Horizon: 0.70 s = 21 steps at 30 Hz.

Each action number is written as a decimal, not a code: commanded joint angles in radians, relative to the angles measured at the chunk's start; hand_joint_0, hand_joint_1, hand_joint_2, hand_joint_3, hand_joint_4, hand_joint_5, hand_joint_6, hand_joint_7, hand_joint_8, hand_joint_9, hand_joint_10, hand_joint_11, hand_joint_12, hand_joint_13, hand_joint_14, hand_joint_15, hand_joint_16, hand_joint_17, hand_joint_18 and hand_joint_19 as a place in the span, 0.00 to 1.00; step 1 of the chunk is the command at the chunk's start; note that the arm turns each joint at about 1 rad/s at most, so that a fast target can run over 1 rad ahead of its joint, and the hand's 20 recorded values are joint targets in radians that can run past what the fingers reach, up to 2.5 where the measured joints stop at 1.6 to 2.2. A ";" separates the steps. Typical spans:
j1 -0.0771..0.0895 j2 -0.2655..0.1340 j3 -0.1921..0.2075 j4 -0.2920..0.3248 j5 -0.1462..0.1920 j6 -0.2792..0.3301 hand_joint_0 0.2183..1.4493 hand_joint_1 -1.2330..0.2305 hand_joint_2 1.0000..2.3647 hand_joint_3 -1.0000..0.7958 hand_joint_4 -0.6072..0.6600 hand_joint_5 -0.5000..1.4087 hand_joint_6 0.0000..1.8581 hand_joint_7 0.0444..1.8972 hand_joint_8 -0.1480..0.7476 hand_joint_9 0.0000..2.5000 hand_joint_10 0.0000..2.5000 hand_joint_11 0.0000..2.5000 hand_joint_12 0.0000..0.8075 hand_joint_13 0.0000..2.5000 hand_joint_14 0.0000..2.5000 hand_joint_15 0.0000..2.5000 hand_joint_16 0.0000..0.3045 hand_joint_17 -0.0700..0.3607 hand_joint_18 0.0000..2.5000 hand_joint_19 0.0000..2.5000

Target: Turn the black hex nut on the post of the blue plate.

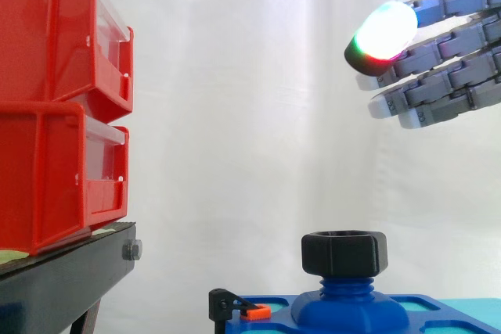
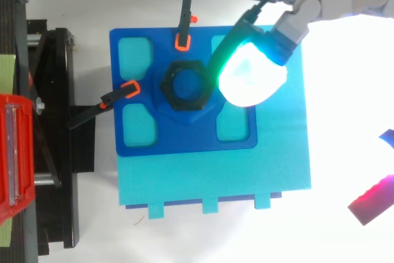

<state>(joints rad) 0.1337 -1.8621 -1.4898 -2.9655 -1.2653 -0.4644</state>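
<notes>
A black hex nut (image 1: 344, 253) (image 2: 184, 84) sits on the threaded blue post (image 1: 344, 285) at the middle of the blue plate (image 2: 184, 137). My hand (image 1: 446, 52) (image 2: 320, 4) hovers high above and to the right of the nut, well clear of it. Its fingers are straight and hold nothing. One glowing pad (image 1: 385, 30) (image 2: 252, 77) shines white with green and red edges; from above it lies just right of the nut.
Two stacked red bins (image 1: 63, 107) stand on a black stand (image 1: 70, 271) at the left. Black clamps with orange tips (image 2: 181, 26) (image 2: 117, 93) hold the plate. A cyan base (image 2: 215, 177) lies under the plate.
</notes>
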 commanded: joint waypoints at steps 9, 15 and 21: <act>0.001 -0.066 0.000 0.079 0.030 -0.244 0.25 0.25 0.00 0.28 0.50 0.11 0.27 0.36 0.31 0.00 0.00 0.00 0.37 0.01 0.00 0.00 0.13 0.36 0.00 0.00; 0.001 -0.089 0.000 0.114 0.032 -0.272 0.24 0.26 0.00 0.28 0.51 0.11 0.27 0.37 0.32 0.01 0.00 0.00 0.37 0.02 0.00 0.00 0.13 0.37 0.00 0.00; 0.001 -0.089 0.000 0.134 0.040 -0.385 0.24 0.26 0.00 0.28 0.52 0.11 0.27 0.37 0.33 0.02 0.00 0.00 0.38 0.03 0.00 0.00 0.13 0.37 0.00 0.00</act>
<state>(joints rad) 0.1350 -1.9507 -1.4899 -2.8366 -1.2300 -0.7981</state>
